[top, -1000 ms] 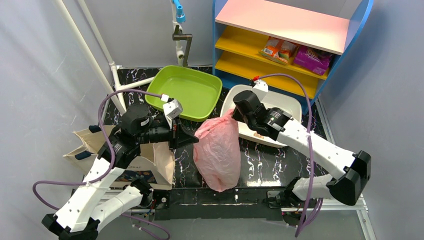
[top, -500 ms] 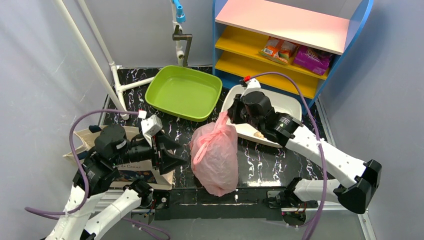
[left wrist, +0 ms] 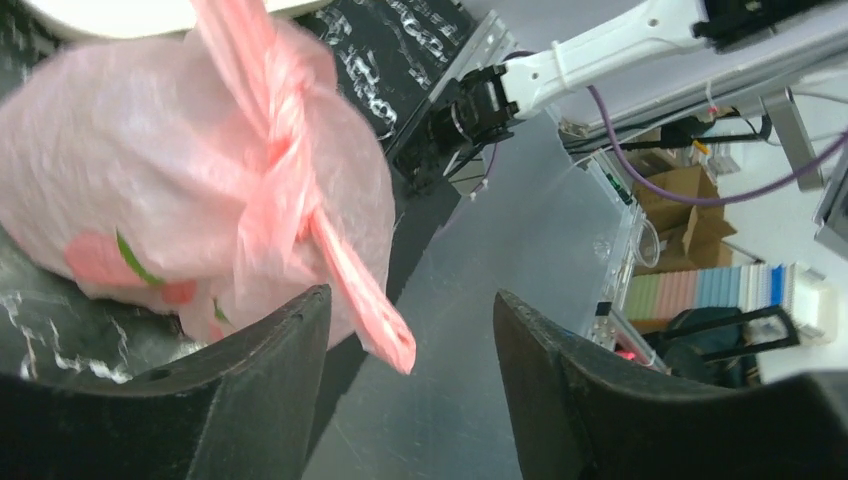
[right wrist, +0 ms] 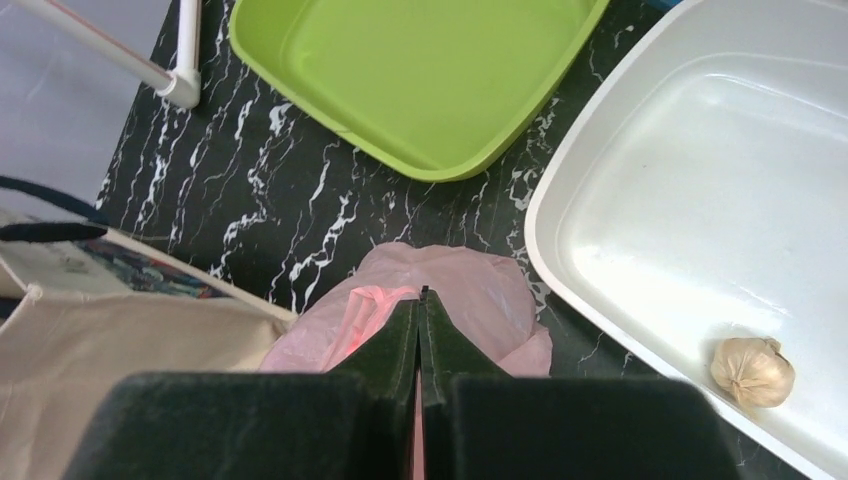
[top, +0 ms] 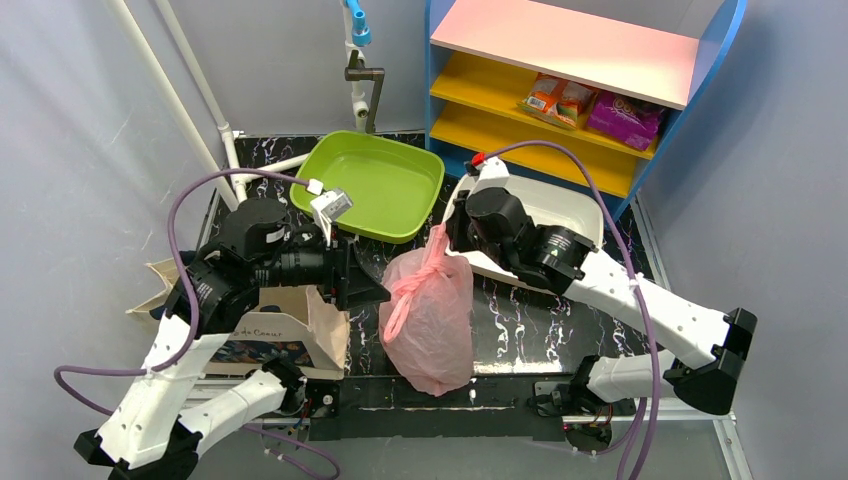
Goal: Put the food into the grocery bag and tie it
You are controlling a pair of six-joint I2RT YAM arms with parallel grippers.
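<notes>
The pink grocery bag (top: 432, 325) stands on the black marbled table, its handles twisted into a knot (left wrist: 285, 160) at the top. The food is hidden inside; only red patches and green streaks show through the plastic. My right gripper (top: 443, 236) is above the bag's far end, shut on a pink handle strip, and the bag (right wrist: 480, 290) shows just past the pressed fingertips (right wrist: 422, 297). My left gripper (left wrist: 410, 300) is open beside the bag's left flank. A loose handle end (left wrist: 372, 325) dangles between its fingers, touching neither.
A beige canvas tote (top: 290, 325) lies under my left arm. The green tray (top: 375, 185) sits behind it. A white tray (right wrist: 700, 200) to the right holds a garlic bulb (right wrist: 752, 370). A shelf with snack packets (top: 590, 105) stands behind, and a white pipe frame (top: 225, 150) at back left.
My left gripper opened and let go of the handle, drew back toward the near edge, then came back beside the bag. The right gripper pulled its handle up and away, and the handles now show a knot.
</notes>
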